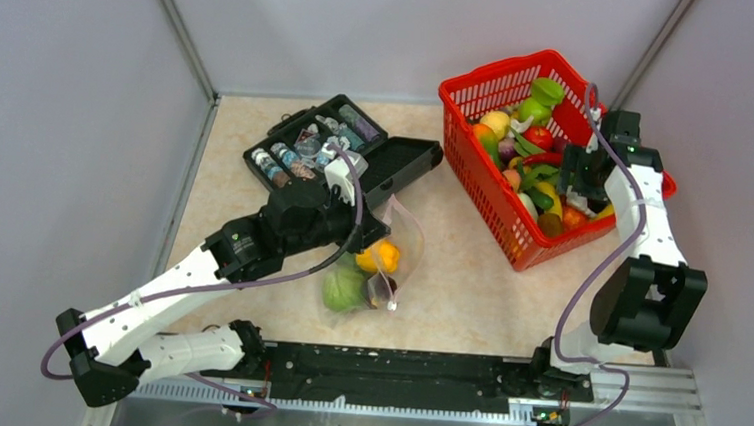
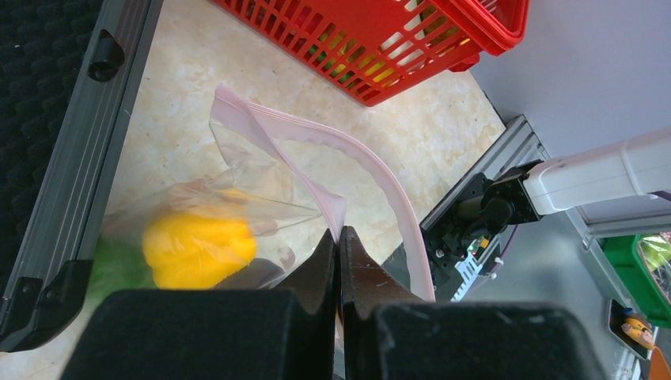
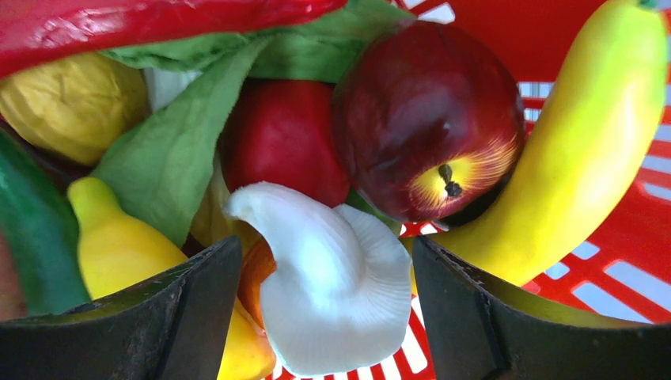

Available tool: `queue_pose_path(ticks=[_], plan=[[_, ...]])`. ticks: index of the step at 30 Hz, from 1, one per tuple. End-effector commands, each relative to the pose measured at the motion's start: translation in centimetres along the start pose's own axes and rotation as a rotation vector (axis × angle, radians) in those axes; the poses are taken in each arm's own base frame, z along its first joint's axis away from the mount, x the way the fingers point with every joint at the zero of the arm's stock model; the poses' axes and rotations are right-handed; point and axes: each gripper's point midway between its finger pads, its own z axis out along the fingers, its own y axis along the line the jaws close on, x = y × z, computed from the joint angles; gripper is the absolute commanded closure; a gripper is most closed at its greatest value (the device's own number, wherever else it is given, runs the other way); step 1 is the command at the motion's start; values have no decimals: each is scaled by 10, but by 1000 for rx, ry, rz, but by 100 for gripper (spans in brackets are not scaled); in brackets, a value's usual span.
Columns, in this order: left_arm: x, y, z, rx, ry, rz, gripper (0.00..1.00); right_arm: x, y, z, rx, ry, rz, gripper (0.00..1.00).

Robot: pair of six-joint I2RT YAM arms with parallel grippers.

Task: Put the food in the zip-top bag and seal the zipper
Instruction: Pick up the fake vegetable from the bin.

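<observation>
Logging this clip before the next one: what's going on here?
The left gripper is shut on the zip-top bag near its mouth; a yellow pepper and a green piece lie inside. The right gripper hangs open in the red basket, straddling a white food piece. The zipper is unsealed.

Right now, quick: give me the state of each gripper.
Left gripper: closed, pinching the zip-top bag at its edge.
Right gripper: open, fingers either side of a white toy food in the red basket, not gripping it.
</observation>
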Motion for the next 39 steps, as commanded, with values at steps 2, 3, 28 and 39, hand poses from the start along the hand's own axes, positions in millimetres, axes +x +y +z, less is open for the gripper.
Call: queue_pose_path(ticks=[2,3,28,39], plan=[[-8,-3,-5,17,-45,27,100,19,-4,17,27,69,-11,28],[-8,-2,-6,16,-47,29,100,21,-5,21,41,83,-3,32],[-7,-1,4,7,-31,28,100,-50,41,-97,-286,-544,104,92],[-7,-2,3,9,-29,12,100,-56,94,-169,-664,-733,81,92]])
